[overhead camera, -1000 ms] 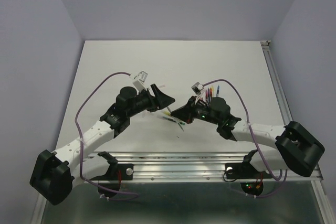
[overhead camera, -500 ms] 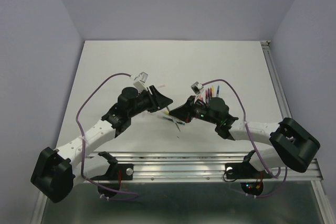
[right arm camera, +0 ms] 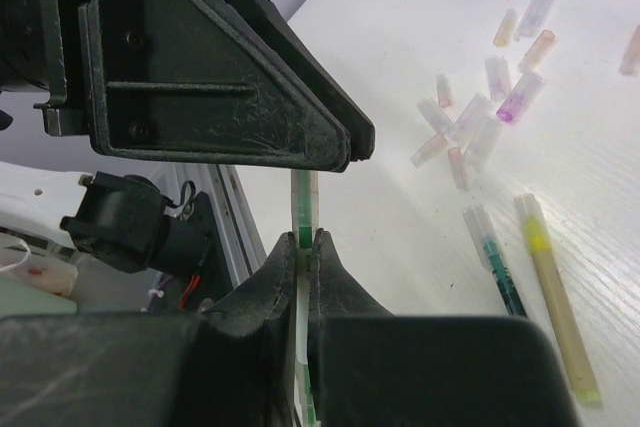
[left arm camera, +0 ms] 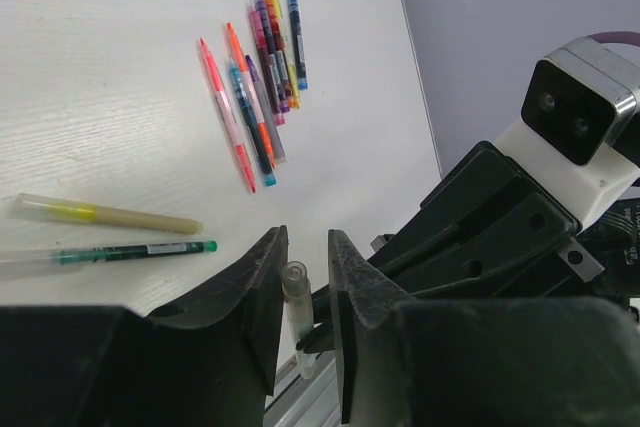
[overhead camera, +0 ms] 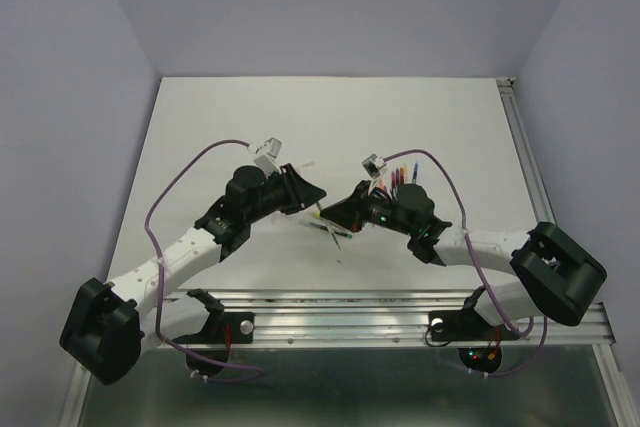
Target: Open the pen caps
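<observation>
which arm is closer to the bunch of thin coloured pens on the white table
Right. The right arm lies beside the coloured pens, on their near side; the left arm is off to their left.

I record the counter (left arm camera: 120, 97) as white and matt, with a faint linear grain. My left pincer (left arm camera: 305, 247) is black plastic with a dull sheen; the right wrist view shows fine scuffs and scratches across its flat side. My right pincer (right arm camera: 303, 245) is the same black plastic, matt and smooth. The held pen (right arm camera: 305, 202) is clear glossy plastic over a green core. The clear cap (left arm camera: 296, 292) is smooth translucent plastic. The loose pen caps (right arm camera: 470, 132) are translucent plastic, pale pink, purple-tinted or clear, slightly frosted. The loose pens (left arm camera: 262, 67) have glossy coloured plastic barrels; the yellow pen (left arm camera: 110, 215) looks cloudier and duller. The camera housing (left arm camera: 580, 112) is silver-grey metal with a glossy black front. The rail (overhead camera: 340, 305) is bare brushed metal. The cable (overhead camera: 185, 177) has a smooth purple sheath.
</observation>
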`<state>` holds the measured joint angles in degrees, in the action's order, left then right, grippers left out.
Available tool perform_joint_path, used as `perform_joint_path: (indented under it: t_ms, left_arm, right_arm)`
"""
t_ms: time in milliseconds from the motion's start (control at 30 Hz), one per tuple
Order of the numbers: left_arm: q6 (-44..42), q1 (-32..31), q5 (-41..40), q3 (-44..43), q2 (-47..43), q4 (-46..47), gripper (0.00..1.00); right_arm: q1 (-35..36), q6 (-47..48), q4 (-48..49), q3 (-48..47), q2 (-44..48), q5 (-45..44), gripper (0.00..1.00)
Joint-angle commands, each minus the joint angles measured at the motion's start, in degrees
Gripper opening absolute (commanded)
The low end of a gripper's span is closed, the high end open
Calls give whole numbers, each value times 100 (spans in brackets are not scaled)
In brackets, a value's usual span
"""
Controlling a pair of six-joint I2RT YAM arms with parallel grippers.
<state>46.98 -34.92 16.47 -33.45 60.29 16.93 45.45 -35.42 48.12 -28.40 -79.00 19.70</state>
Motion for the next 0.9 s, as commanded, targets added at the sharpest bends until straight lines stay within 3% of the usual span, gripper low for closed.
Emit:
perform_joint_path:
  t_ms: [0,167,200,300,367,467,533,667,767,867]
  left_arm:
    - [-110,-77,216,-56,-26,188,34]
    - [-145,-86,208,-74,-18,126,32]
    - [-137,-86,181,-74,-18,109,28]
    - [-128,-86,129,-109,0,48,0]
    - [-128,-85,94,-109,0,30,0]
    - [4,-86,-73,-56,-79,39,0]
    - [56,-77,-153,-39,-158,39,0]
    - [145,-86,-311,-47,-193,21,0]
    - [197,-86,-390,-47,-176,56,0]
    - [206,-77,-443,-100,-185,144,0]
  right_arm:
    - [25,88,66,-455,43,-177,1]
    - [16,140,-188,-596,43,-239,1]
    - [16,132,-197,-631,34,-213,1]
    - [25,132,-294,-658,25,-186,1]
    - [25,167,-381,-667,43,-230,4]
    - [34,281,-627,-763,8,-100,29]
    - [25,334,-733,-816,-19,-20,37]
    - [25,378,-830,-868,-142,112,39]
    - [25,334,-856,-886,-229,192,28]
    - [25,334,-971,-878,-256,218,28]
